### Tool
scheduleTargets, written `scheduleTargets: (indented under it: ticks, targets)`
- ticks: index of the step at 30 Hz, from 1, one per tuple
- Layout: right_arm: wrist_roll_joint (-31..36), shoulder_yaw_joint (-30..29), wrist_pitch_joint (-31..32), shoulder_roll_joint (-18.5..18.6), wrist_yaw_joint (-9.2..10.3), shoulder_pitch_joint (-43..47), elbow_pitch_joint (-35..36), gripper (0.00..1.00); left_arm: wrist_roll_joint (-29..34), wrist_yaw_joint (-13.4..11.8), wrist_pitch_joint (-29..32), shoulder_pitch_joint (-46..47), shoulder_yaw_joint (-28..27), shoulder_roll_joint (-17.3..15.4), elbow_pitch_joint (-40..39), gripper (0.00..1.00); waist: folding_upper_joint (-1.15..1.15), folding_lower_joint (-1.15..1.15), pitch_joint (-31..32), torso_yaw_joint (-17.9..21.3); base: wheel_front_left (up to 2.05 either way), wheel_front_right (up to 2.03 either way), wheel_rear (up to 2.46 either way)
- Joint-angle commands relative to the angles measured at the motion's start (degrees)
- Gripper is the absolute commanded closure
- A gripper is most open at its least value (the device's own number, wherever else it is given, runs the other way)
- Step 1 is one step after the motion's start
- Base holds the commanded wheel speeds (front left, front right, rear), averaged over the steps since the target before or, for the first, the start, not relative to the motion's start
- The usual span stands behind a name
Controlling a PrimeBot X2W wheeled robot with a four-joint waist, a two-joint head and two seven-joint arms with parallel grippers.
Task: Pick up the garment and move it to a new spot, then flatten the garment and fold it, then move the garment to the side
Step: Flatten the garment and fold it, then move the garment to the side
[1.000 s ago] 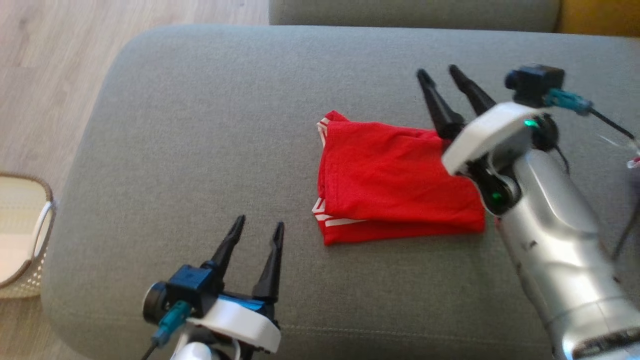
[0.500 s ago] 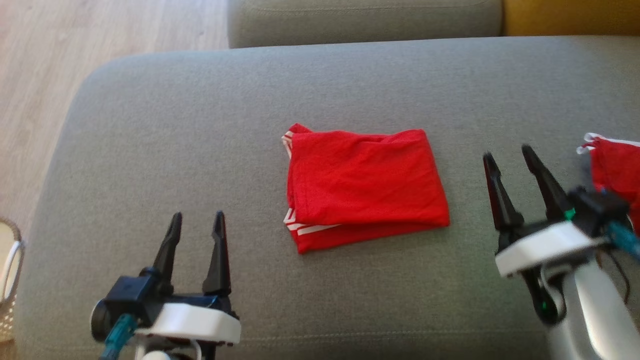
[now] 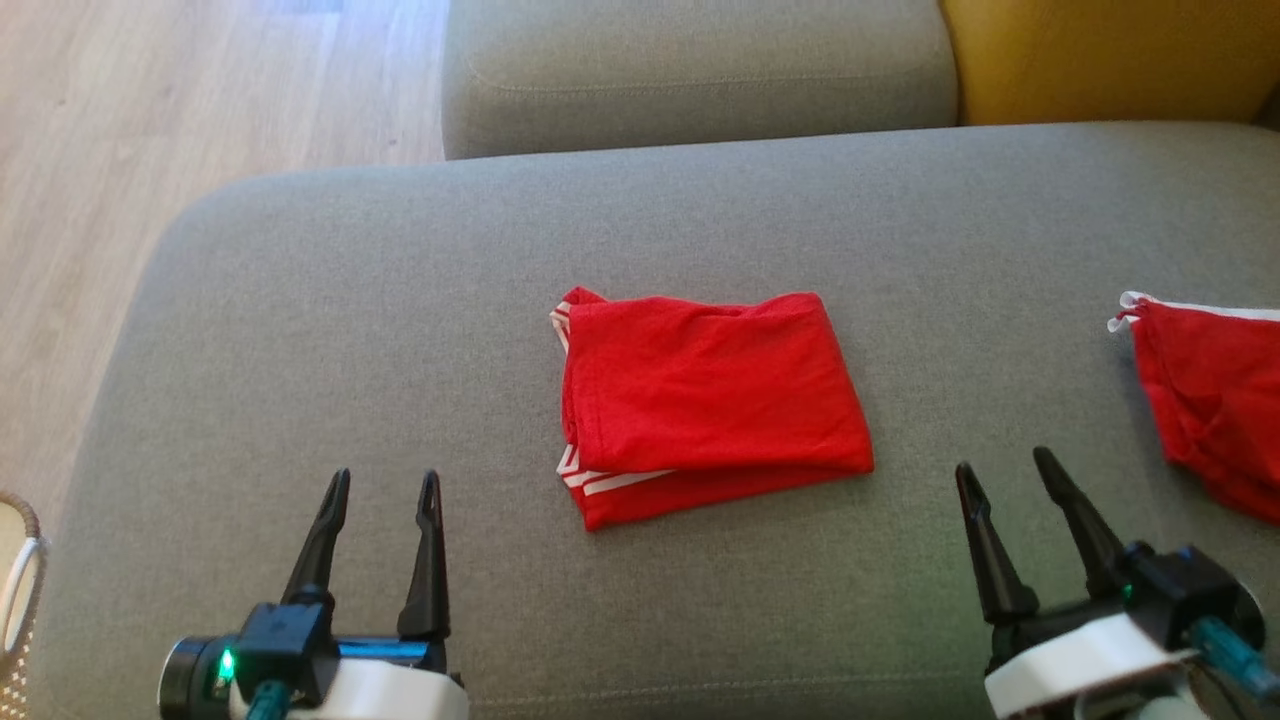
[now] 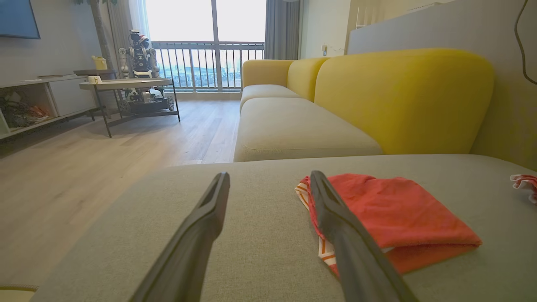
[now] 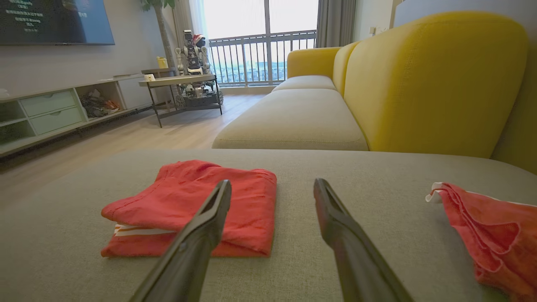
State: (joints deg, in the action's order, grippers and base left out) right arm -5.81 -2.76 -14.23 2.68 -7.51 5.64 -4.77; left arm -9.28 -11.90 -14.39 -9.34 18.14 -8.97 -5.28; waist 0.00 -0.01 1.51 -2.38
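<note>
as both arms hang low over the near edge of the wide grey fabric sofa seat (image 3: 300, 330), the left gripper (image 3: 386, 474) and the right gripper (image 3: 1002, 460) each show two long dark fingers spread wide, holding nothing and touching no cloth. a little farther in, between them, lies the folded red garment with white stripes at its hem (image 3: 705, 385). it sits as a neat rectangle in the middle of the seat, well apart from both grippers.

the folding looks done to me, so the step in hand would be moving it to the side. to do that well i'd come in at two opposite edges together. the fingers would slide flat along the cushion and under every layer, pinching the whole stack, not the top sheet. then i'd carry it low and level so the fold doesn't fall open.

at the right edge lies a crumpled red cloth with a white trim (image 3: 1210, 410), and the set-down should keep clear of it. a pale woven basket (image 3: 15, 600) peeks in at the far left.

beyond are a second grey seat cushion (image 3: 700, 70), the yellow sofa back (image 3: 1100, 60) and the light wood floor (image 3: 150, 120).

i see no brand or label on the garment. in the right wrist view the dark wall screen (image 5: 54, 21) carries pale lines of text, too small to read.
</note>
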Motion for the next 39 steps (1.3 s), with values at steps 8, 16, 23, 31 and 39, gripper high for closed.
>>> scheduleTargets:
  ticks: [8,16,23,31,39]
  targets:
    - [-0.87,2.41,-0.76,0.21,0.02,2.17,3.10,0.00,1.78,1.18,-0.61,-1.06,-4.19,2.41,0.46,0.00,0.00,0.01,1.55,0.33,0.00,0.00,0.00]
    - [-1.43,1.82,-0.76,0.21,0.02,2.12,2.85,0.00,2.79,2.57,-0.61,-1.96,-5.20,3.35,0.60,0.00,0.00,0.01,1.99,0.09,0.00,0.00,0.00]
    - [-1.65,1.27,-0.76,0.21,0.02,2.37,2.68,0.00,3.36,3.39,-0.61,-2.36,-5.41,3.99,0.91,0.00,0.00,0.01,1.97,-0.51,0.00,0.00,0.00]
    - [-9.76,2.34,-0.70,0.21,0.02,-1.45,-6.57,0.00,3.95,4.85,-0.61,-1.71,-4.45,4.70,2.40,0.00,0.00,0.01,0.95,-3.78,0.00,0.00,0.00]
    - [-19.53,1.57,8.36,0.85,0.02,-17.81,-22.83,0.00,4.38,5.98,-0.61,-0.08,-2.05,5.42,4.06,0.00,0.00,0.01,-2.14,-9.29,0.00,0.00,0.00]
